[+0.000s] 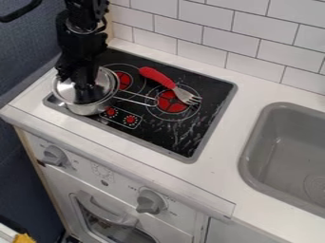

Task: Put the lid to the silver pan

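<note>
The gripper (84,92) hangs at the upper left, directly above the silver pan (90,109), and covers the middle of the lid (100,90). The pan stands at the left side of the black stove top, its wire handle pointing right over the burners. The shiny round lid lies at the pan's mouth, below the gripper. Whether it sits level all around the rim, I cannot tell, since the gripper hides part of it.
A fork with a red handle (157,76) lies on the stove top (181,146), right of the pan, its tines over a red burner. A grey sink (253,137) is set into the white counter (232,118) at the right. Tiled wall (196,31) runs behind.
</note>
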Controlling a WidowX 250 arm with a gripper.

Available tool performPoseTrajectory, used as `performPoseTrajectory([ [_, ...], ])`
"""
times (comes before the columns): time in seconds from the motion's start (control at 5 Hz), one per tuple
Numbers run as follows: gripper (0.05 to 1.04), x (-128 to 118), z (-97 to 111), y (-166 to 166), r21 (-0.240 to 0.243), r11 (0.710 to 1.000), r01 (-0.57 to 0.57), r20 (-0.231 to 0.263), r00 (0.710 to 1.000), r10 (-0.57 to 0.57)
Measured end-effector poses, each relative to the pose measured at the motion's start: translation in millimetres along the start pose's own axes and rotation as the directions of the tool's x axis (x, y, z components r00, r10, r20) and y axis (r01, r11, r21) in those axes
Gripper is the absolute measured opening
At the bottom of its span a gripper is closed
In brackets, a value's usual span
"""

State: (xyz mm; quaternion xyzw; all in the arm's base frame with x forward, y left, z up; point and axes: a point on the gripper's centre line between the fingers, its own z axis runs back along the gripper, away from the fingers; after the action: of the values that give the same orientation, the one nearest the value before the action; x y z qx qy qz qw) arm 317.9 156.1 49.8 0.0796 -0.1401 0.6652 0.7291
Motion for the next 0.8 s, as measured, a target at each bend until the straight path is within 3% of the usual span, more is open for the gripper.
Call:
performPoseTrajectory([
  [0.2, 0.801, -2, 1, 0, 0.004, 1.0, -0.001, -0.01, 1.0, 0.001],
  [0.4, 1.007, -3, 4, 0, -0.006, 1.0, -0.012, -0.024, 1.0, 0.012],
  [0.6, 1.008, 5, 24, -5, -0.067, 0.996, -0.052, -0.029, 0.998, 0.05],
  [0.8, 1.001, 12, 33, -12, -0.095, 0.993, -0.073, -0.042, 0.997, 0.069],
])
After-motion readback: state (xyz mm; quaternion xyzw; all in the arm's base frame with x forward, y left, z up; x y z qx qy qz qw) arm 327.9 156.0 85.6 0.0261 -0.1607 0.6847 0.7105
